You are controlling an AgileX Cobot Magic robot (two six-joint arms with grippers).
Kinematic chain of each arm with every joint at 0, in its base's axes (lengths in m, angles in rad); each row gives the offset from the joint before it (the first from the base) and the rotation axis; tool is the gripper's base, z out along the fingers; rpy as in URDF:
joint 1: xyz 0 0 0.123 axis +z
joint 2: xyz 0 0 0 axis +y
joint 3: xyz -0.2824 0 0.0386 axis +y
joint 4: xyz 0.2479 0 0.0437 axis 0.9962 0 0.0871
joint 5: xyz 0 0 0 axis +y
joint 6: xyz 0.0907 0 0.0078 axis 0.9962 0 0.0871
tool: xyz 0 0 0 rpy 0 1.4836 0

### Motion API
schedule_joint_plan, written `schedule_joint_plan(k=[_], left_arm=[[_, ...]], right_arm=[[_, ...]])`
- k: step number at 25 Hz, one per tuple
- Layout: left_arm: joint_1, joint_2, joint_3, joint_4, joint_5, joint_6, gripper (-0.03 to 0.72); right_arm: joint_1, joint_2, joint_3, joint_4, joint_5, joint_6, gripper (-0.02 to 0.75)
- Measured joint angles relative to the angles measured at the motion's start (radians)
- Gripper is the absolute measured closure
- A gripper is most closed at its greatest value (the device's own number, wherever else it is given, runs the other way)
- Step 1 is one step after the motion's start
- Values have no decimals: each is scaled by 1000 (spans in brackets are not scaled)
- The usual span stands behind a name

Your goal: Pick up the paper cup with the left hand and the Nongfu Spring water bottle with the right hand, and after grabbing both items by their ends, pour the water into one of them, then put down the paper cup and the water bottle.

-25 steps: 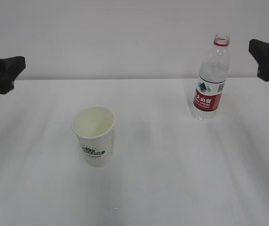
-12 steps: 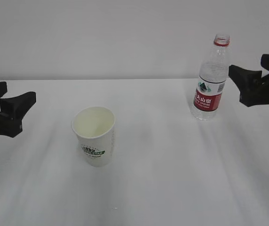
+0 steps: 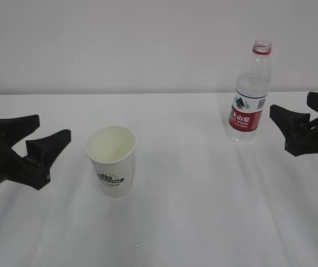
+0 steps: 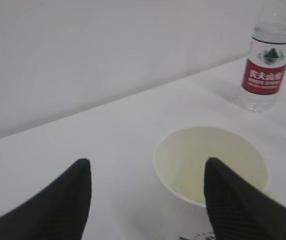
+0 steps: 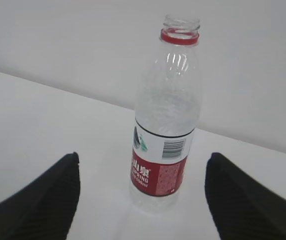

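Paper cup [image 3: 110,160] stands upright mid-table, empty-looking; likely light and thin-walled, crushes easily, so grip gently on the lower wall; Nongfu Spring water bottle [image 3: 249,92] stands uncapped at the back right, well apart from the cup; ribbed plastic probably flexes and will spill if squeezed, so hold low near the label; left hand [image 3: 43,151] spread open just beside the cup, not touching; right hand [image 3: 292,129] open beside the bottle, holding nothing; right wrist view shows the open neck and label barcode; left wrist view shows the cup's cream interior [image 4: 210,162]; water level hard to tell.
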Motion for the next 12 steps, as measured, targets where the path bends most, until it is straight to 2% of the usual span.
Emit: schedule_joint_plan(k=[5,12], left_arm=[[-43,124,0,43,-104,-53,172],[-48,188,0,143,-122,-83,172]], right_arm=[[0,0,62,0,-57,5,150],[0,0,119,0,-114,7,150]])
